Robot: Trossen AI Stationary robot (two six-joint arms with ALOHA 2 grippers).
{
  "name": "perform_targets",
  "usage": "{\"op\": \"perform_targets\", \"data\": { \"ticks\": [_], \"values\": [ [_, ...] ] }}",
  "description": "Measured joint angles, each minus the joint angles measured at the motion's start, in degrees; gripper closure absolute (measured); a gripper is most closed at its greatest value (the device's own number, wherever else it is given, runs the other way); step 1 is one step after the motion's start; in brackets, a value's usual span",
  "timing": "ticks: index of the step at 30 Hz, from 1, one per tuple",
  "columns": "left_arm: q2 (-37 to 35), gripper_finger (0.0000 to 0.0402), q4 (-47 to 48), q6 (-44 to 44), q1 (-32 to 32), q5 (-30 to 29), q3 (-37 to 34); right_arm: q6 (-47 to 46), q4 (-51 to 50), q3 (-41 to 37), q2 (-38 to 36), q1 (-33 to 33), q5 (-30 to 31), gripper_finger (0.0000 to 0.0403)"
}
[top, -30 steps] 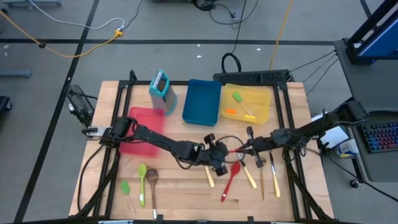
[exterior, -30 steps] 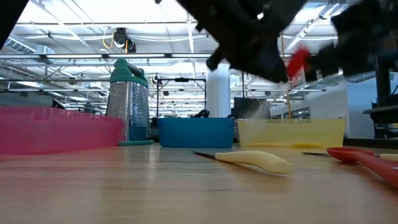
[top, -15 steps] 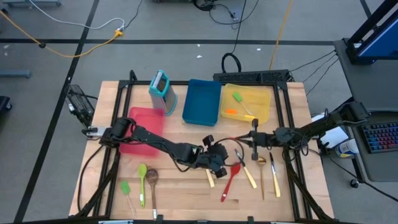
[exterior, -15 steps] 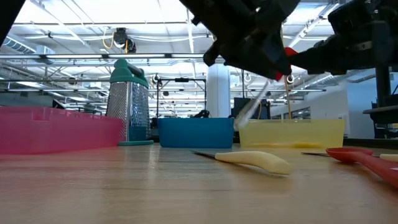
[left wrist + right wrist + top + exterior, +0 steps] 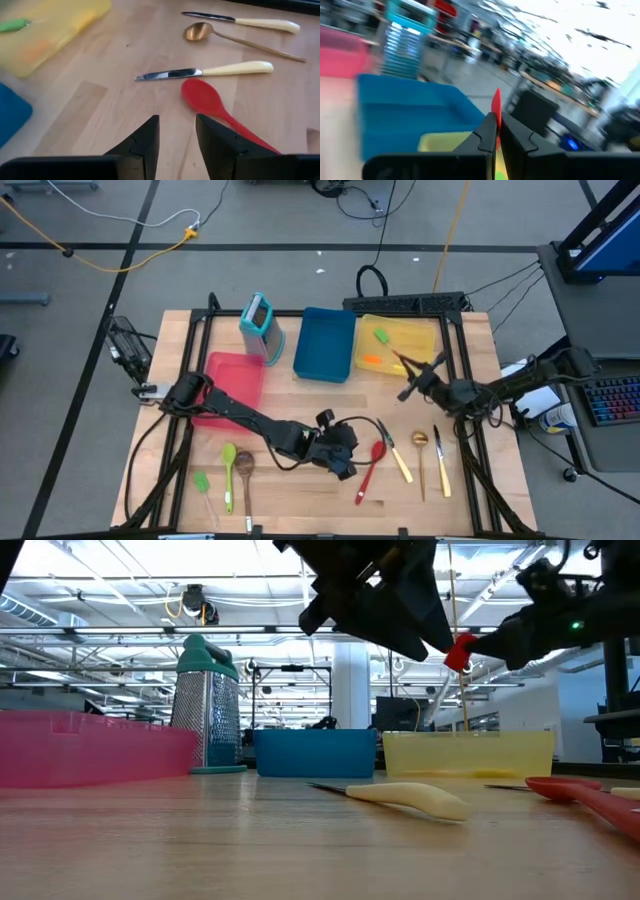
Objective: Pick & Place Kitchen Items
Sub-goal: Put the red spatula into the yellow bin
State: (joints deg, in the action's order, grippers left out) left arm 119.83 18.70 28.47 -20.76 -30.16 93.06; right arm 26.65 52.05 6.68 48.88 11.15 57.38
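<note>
My right gripper (image 5: 413, 383) hangs over the near edge of the yellow tray (image 5: 420, 330), shut on a red spatula (image 5: 496, 102), which also shows red in the low view (image 5: 460, 650). My left gripper (image 5: 177, 125) is open and holds nothing; in the high view it (image 5: 348, 460) hovers over the table's middle. Just ahead of it on the wood lie a red spoon (image 5: 207, 100) and a cream-handled knife (image 5: 210, 71). A green spatula (image 5: 382, 337) and an orange one (image 5: 372, 360) lie in the yellow tray. My right gripper pinches the red spatula between its two fingers, and a red edge (image 5: 496, 97) stands out past the fingertips. The fingers reach in about level from the table's right. The spatula is lifted clear of the table.
A blue tray (image 5: 325, 343), a pink tray (image 5: 235, 375) and a teal box grater stand along the far side. A green spoon (image 5: 229, 460), a wooden spoon (image 5: 245, 470) and a green spatula (image 5: 203, 485) lie near left. A gold spoon (image 5: 421, 450) and another knife (image 5: 440, 460) lie near right.
The two grippers met at the red spatula and have drawn apart. The spatula has stayed with my right gripper, which has gone up and toward the far edge, over the yellow tray, turning its wrist. My left gripper has drawn back toward the near edge.
</note>
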Motion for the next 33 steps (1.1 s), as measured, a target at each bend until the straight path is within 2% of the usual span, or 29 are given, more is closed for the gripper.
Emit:
{"op": "perform_targets", "data": {
  "ticks": [3,7,12,18,20,25,33],
  "values": [
    [0.0,0.0268,0.0,0.6,0.0,-1.0,0.0,-4.5,-1.5,0.0,0.0,-3.7,0.0,0.0395],
    [0.0,0.0268,0.0,0.6,0.0,-1.1,0.0,-15.5,-7.4,0.0,0.0,-10.6,-7.5,0.0399],
    [0.0,0.0268,0.5,0.6,0.0,-1.1,0.0,-29.9,-13.7,0.0,0.0,-19.5,-10.8,0.0399],
    [0.0,0.0268,0.9,0.8,0.0,-1.4,0.0,-45.1,-22.3,0.1,0.0,-29.8,-24.3,0.0399],
    [0.0,0.0268,0.8,0.6,0.2,-1.4,0.0,-48.0,-25.4,0.1,0.1,-32.3,-27.3,0.0397],
    [0.0,0.0268,0.8,0.4,0.3,-1.5,0.0,-52.9,-32.3,0.0,1.0,-35.6,-27.3,0.0384],
    [0.0,0.0268,0.8,0.2,0.3,-1.4,0.0,-52.2,-34.8,0.1,1.2,-36.7,-27.1,0.035]
  ]
}}
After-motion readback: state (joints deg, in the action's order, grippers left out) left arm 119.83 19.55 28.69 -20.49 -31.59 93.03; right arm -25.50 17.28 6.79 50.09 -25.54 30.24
